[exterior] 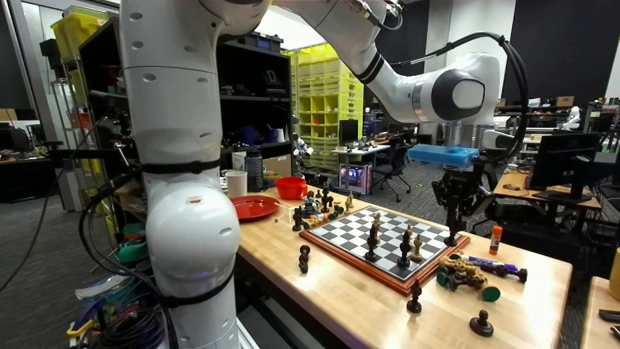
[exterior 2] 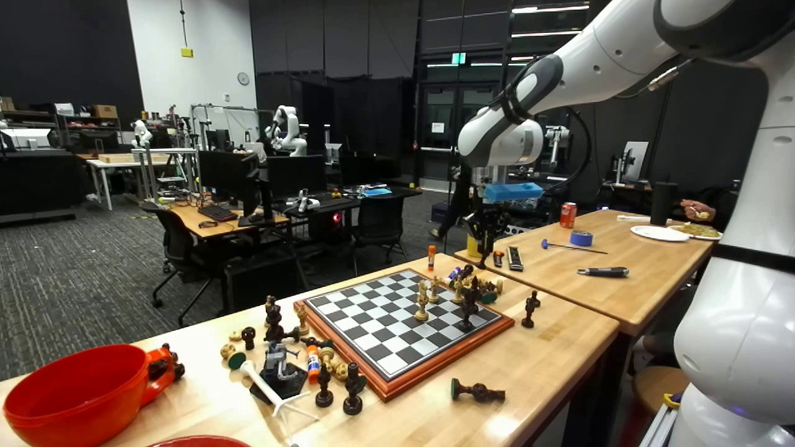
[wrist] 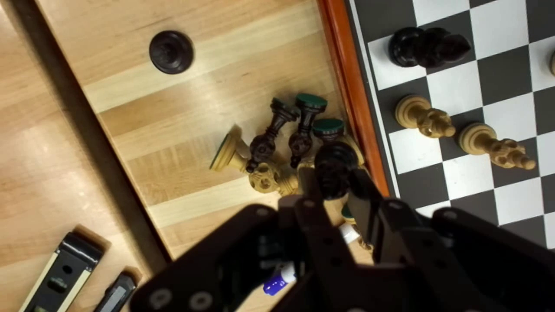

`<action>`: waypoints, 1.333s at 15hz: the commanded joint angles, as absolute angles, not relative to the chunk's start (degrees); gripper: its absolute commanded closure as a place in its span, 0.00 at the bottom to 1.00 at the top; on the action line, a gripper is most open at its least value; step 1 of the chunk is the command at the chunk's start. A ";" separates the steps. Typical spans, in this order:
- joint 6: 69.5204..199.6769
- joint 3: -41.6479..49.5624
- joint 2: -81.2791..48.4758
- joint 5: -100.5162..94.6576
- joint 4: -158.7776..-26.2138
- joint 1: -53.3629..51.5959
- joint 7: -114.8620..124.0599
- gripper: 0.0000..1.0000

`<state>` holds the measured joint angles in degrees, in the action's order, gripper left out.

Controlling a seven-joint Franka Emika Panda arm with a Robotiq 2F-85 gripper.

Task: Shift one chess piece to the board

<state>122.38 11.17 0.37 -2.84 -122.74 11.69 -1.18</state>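
The checkered board (exterior: 358, 264) with its reddish-brown rim lies on the wooden table; it also shows in an exterior view (exterior 2: 372, 323) and the wrist view (wrist: 468, 190). My gripper (exterior: 453, 213) is shut on a dark chess piece (exterior: 451, 238), held upright with its base down. In the wrist view the piece (wrist: 336, 162) sits between the fingertips (wrist: 334, 182), above the fallen pieces and beside the rim. It is lifted clear of the table. Dark pieces (exterior: 371, 246) and light pieces (wrist: 496, 145) stand on the board.
Fallen chess pieces (exterior: 462, 274) and a blue marker (exterior: 489, 262) lie beside the board; a glue stick (exterior: 495, 240) stands near them. A pawn (exterior: 482, 324) and a dark piece (exterior: 414, 296) stand nearby. A red bowl (exterior 2: 81, 391) and more pieces are past the opposite side.
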 commanded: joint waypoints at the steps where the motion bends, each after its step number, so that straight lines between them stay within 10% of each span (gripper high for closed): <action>1: 122.26 11.41 -0.08 -2.83 -122.54 11.77 -1.24 0.77; 3: 122.28 11.51 -0.58 -2.83 -122.46 11.91 -1.25 0.94; 20: 128.05 5.51 -10.29 -4.42 -111.18 4.38 11.30 0.94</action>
